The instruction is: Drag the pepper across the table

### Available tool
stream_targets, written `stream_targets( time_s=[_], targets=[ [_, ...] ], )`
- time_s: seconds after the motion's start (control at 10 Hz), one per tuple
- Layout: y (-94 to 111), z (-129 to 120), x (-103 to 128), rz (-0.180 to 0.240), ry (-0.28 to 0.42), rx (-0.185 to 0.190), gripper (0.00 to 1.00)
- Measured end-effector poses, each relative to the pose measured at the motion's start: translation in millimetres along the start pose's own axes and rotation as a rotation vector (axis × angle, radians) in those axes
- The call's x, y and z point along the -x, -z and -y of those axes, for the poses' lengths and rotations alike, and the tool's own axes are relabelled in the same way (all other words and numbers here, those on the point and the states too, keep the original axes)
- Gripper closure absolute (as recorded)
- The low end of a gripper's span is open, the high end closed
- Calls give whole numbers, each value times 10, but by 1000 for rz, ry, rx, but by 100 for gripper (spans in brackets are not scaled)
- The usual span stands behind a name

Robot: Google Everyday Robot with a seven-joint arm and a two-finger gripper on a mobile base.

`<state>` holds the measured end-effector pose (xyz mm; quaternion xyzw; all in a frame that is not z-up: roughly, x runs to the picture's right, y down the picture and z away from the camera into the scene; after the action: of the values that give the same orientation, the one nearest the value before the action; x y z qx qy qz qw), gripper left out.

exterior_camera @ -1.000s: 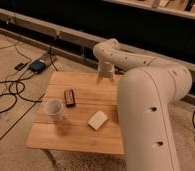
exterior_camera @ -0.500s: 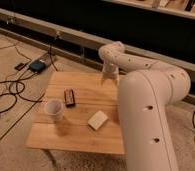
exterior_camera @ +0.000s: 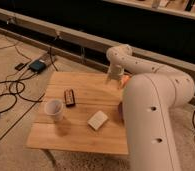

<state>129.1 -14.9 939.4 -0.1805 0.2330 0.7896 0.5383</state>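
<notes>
Pincer [exterior_camera: 112,79] farther right, beside rounded pepper [exterior_camera: 125,80], axis unclear

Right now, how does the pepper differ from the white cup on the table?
The pepper is small and orange-red; the cup is much larger and white. The pepper sits at the table's far edge beside the claw; the cup stands upright nearer the front, away from the claw. Both rest on the table.
</notes>
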Motion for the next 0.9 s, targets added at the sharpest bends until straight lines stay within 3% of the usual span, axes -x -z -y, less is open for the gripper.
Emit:
stream_targets(
  time_s=[0.4, 0.9],
  targets=[
    [-298, 127, 87, -23, -30, 11, 35],
    [-497, 217, 310, -47, -50, -16, 35]
  ],
)
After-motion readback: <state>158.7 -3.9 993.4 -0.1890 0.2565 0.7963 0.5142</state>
